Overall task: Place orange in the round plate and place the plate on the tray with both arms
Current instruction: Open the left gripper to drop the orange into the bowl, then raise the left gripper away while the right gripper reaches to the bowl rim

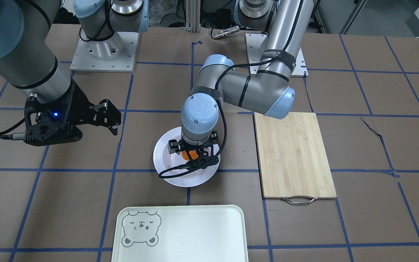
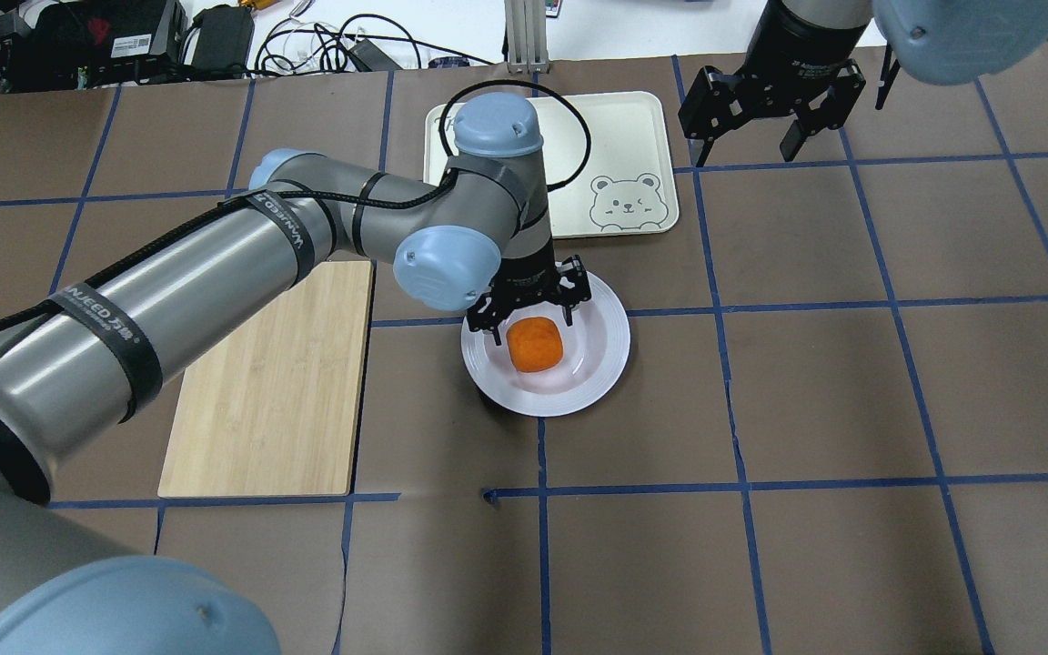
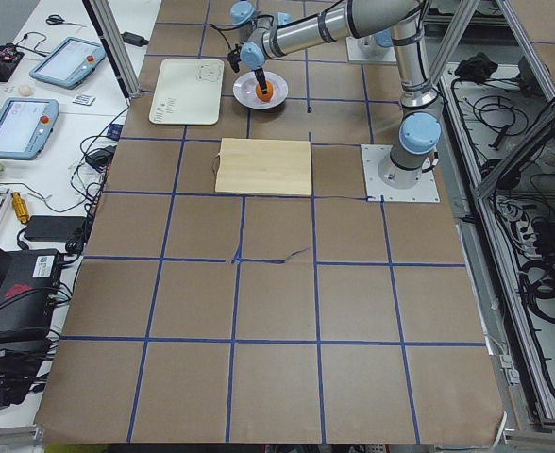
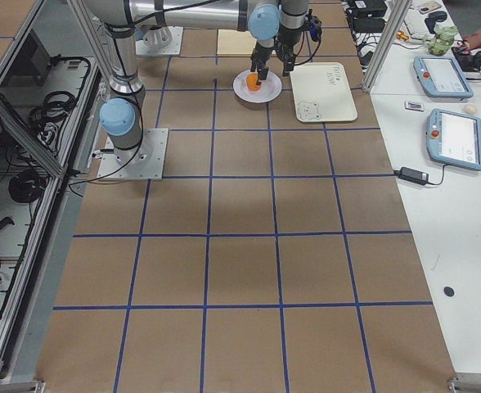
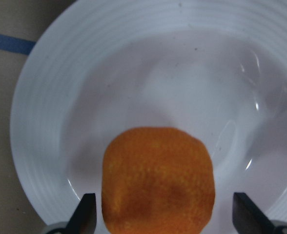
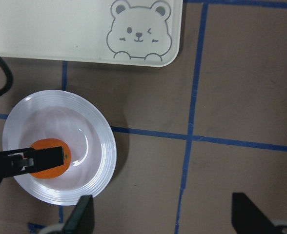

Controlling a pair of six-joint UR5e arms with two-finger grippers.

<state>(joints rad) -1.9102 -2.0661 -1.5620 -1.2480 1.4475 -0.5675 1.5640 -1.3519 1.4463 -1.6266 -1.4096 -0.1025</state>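
So the count: one orange (image 2: 535, 346), one round plate (image 2: 599, 364), one tray (image 2: 635, 118), one bamboo cutting board (image 2: 269, 391), two hands. The orange sits in the plate's sunken centre. The plate's on the tabletop (image 2: 806, 409), near the tray but not on it. The left hand (image 2: 530, 327) is down over the plate, fingers spread either side of the orange. They aren't gripping it; the wrist view shows them clear of it. The right hand (image 2: 747, 150) hangs wide open holding nothing, well apart from the plate.
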